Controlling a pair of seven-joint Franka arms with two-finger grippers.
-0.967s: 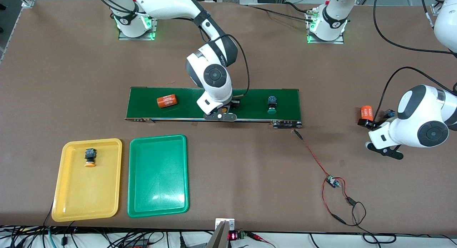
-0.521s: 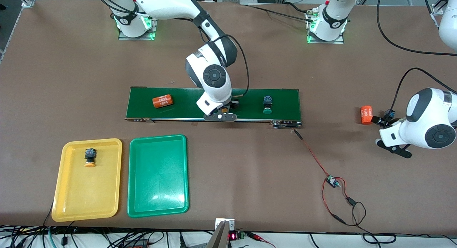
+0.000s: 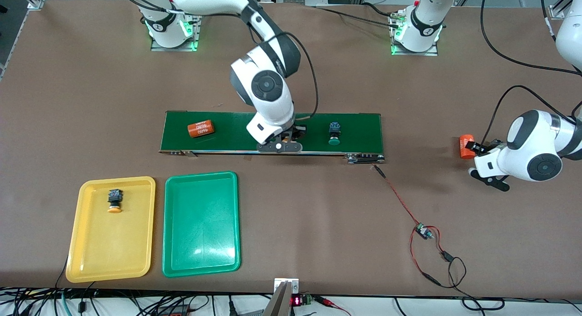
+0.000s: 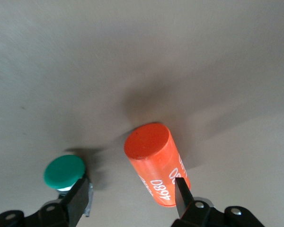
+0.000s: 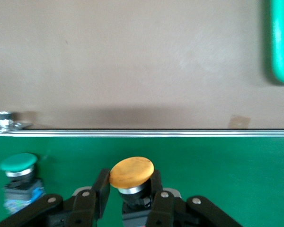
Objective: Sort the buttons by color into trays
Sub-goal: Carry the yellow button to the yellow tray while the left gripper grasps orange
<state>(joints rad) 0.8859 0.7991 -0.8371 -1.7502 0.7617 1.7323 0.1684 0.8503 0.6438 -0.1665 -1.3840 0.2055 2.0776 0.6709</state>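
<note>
My right gripper [image 3: 285, 141] is over the conveyor belt [image 3: 363, 125], shut on an orange-yellow button [image 5: 131, 172] whose cap sticks out between the fingers [image 5: 102, 189]. A green button [image 3: 334, 135] stands on the belt beside it, toward the left arm's end, and also shows in the right wrist view [image 5: 18, 163]. A second orange-yellow button [image 3: 114, 201] lies in the yellow tray [image 3: 91, 243]. The green tray [image 3: 200, 225] holds nothing. My left gripper [image 4: 131, 194] is open, low over the table; another green button [image 4: 65, 171] stands just outside one finger.
An orange cylinder [image 4: 156, 165] with white print lies partly between the left gripper's fingers; it also shows in the front view [image 3: 464, 145]. Another orange cylinder [image 3: 200, 128] lies on the belt toward the right arm's end. A wired circuit board [image 3: 423, 232] lies nearer the camera.
The cylinder and green button on the belt have slid toward the right arm's end. My right arm has risen slightly. My left arm swung away from its cylinder, then back.
</note>
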